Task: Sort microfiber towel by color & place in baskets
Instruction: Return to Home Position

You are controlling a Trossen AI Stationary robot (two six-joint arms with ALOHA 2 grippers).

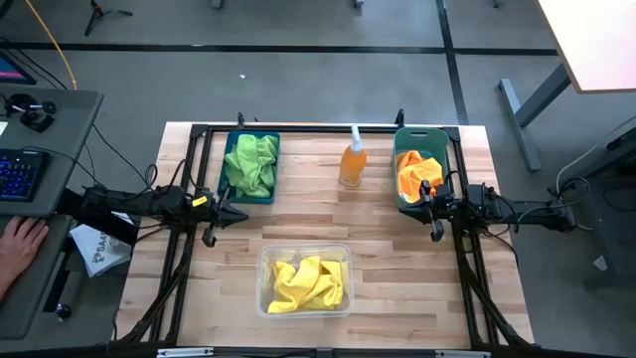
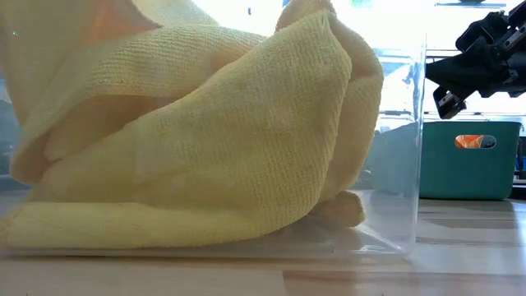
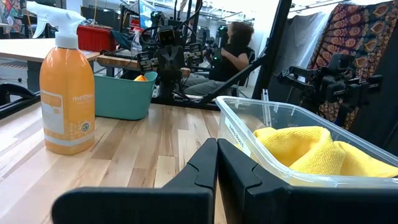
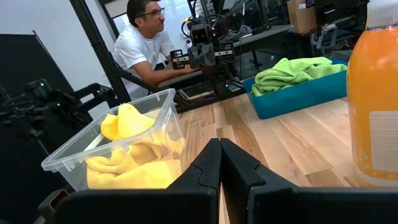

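Yellow towels (image 1: 308, 282) lie in the clear bin (image 1: 266, 261) at the table's near middle; they also show in the low view (image 2: 205, 131). Lime green towels (image 1: 250, 163) lie in the dark blue bin (image 1: 225, 191) at the far left. Orange towels (image 1: 418, 173) lie in the teal bin (image 1: 402, 204) at the far right. My left gripper (image 1: 241, 214) is shut and empty, just in front of the blue bin. My right gripper (image 1: 410, 205) is shut and empty, at the teal bin's near left corner.
An orange spray bottle (image 1: 353, 161) with a white nozzle stands upright at the far middle, between the blue and teal bins. A black frame runs along the table's far edge and sides. A person's hand (image 1: 18, 244) rests at a desk left of the table.
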